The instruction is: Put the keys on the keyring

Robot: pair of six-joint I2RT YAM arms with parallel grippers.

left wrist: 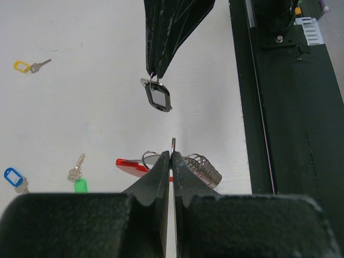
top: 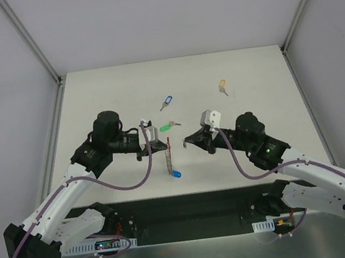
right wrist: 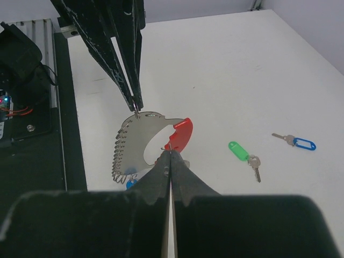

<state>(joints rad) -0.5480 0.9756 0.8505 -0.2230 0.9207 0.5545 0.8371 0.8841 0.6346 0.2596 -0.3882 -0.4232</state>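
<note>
A: Starting big, with the table (top: 103, 100)?
B: White and flat, with the left arm (top: 66, 198) and the right arm (top: 315, 169) reaching in to meet near its middle.
A: And the left gripper (left wrist: 172, 157)?
B: Pressed together on the thin upper edge of the keyring (right wrist: 137, 137), holding it up on edge, red band toward the far side, grey ribbed strap toward the arm bases.
A: Then the right gripper (right wrist: 170, 155)?
B: Closed as well, tips just beside the red band, pinching the small ring of the black-tagged key (left wrist: 158, 98), tag dangling clear of the table.
A: And the small things?
B: Lying loose beyond the grippers: green-tagged key (top: 166, 128) nearest, blue-tagged key (top: 167, 101) farther back, yellow-tagged key (top: 222, 85) well off to the right. Also a second blue tag (top: 177, 174) just at the keyring's near end; cannot tell whether threaded on.
</note>
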